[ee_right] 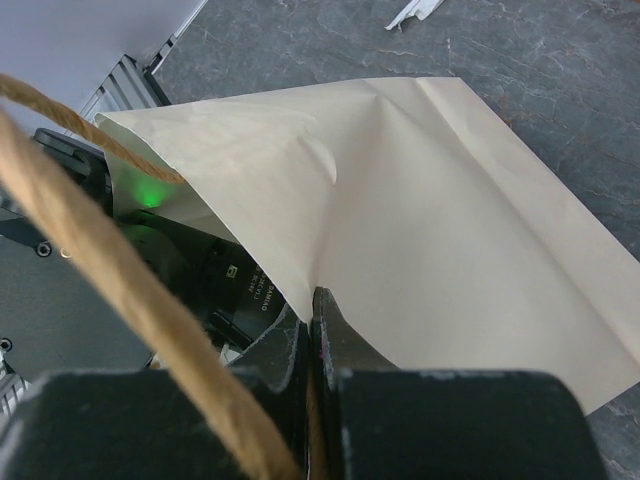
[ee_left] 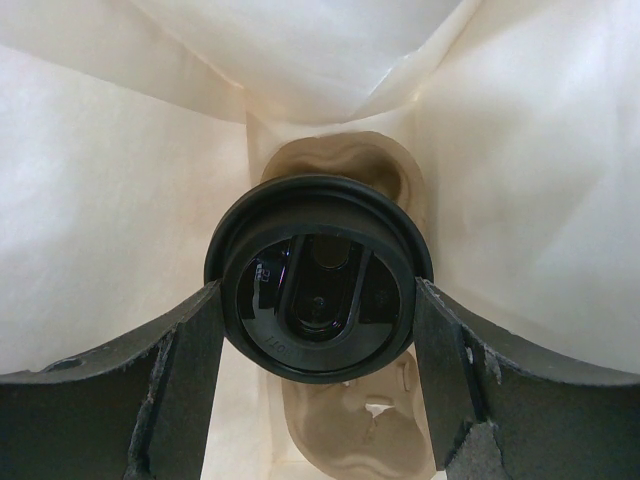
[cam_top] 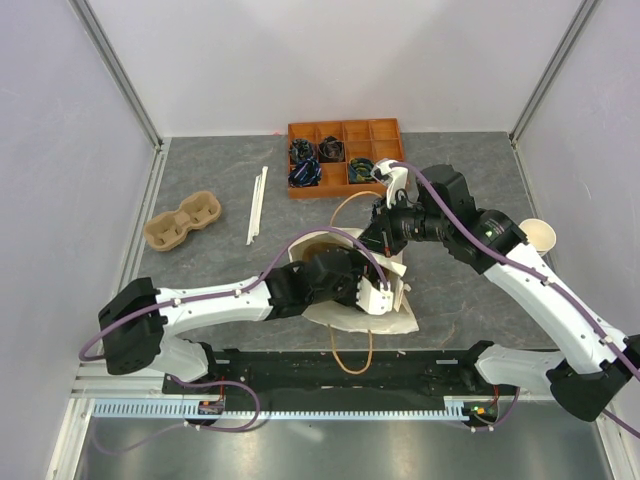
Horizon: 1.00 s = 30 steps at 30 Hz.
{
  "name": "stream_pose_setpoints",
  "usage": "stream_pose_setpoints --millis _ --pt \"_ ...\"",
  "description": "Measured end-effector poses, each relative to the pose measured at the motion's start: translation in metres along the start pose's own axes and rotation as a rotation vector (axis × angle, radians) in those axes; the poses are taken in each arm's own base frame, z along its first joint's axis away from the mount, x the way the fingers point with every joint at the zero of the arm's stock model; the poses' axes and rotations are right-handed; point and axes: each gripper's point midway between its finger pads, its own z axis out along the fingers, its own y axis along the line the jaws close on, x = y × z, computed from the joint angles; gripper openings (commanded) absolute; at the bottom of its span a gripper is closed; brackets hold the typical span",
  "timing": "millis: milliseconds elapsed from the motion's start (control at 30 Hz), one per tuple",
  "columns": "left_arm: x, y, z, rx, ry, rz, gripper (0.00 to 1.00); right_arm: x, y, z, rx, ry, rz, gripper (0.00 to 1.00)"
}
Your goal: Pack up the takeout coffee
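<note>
The takeout coffee shows in the left wrist view as a round black lid [ee_left: 318, 290] facing the camera, deep inside the cream paper bag [ee_left: 110, 200]. My left gripper [ee_left: 316, 300] has a finger on each side of the lid and holds it above a brown pulp carrier [ee_left: 350, 430] at the bag's bottom. From above, the left gripper [cam_top: 375, 297] reaches into the bag [cam_top: 392, 320], and the cup is hidden. My right gripper [ee_right: 315, 300] is shut on the bag's edge [ee_right: 430, 220], with the twine handle [ee_right: 120, 280] across its view. From above it [cam_top: 378, 238] is at the bag's far side.
A second pulp carrier [cam_top: 183, 220] lies at the left. White straws [cam_top: 257, 205] lie beside it. An orange compartment tray [cam_top: 345, 158] stands at the back. A lidless tan cup [cam_top: 538, 236] stands at the right. A twine handle loop [cam_top: 352, 360] hangs over the near edge.
</note>
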Motion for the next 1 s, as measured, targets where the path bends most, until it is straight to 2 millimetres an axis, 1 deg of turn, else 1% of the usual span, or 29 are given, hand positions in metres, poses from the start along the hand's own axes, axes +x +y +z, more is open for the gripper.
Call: stream_pose_setpoints --millis 333,500,667,700,733,767,800,900,933,1000 --pt "0.006 -0.005 0.008 0.019 0.013 0.001 0.14 0.002 0.000 0.004 -0.011 0.015 0.008 0.00" --pt "0.009 0.000 0.011 0.055 0.027 -0.016 0.13 0.001 -0.004 0.007 -0.016 0.020 0.017 0.00" --pt "0.015 0.007 0.016 0.102 0.041 -0.047 0.13 -0.006 -0.014 0.010 -0.003 0.017 0.018 0.00" --pt "0.016 0.007 0.016 0.110 0.042 -0.050 0.13 -0.007 -0.015 0.011 -0.003 0.018 0.019 0.01" --pt "0.016 0.007 0.016 0.116 0.043 -0.053 0.13 -0.008 -0.016 0.011 -0.004 0.018 0.016 0.11" --pt "0.017 0.008 0.016 0.121 0.045 -0.056 0.14 -0.010 -0.017 0.011 -0.003 0.019 0.015 0.15" --pt "0.017 0.008 0.016 0.129 0.046 -0.058 0.14 -0.011 -0.018 0.011 -0.002 0.021 0.017 0.17" --pt "0.019 0.010 0.018 0.150 0.054 -0.069 0.14 -0.016 -0.023 0.011 -0.002 0.026 0.021 0.30" --pt "0.019 0.011 0.019 0.157 0.054 -0.075 0.14 -0.018 -0.026 0.011 0.001 0.027 0.026 0.39" --pt "0.022 0.012 0.021 0.172 0.058 -0.085 0.15 -0.022 -0.031 0.012 0.008 0.029 0.039 0.47"
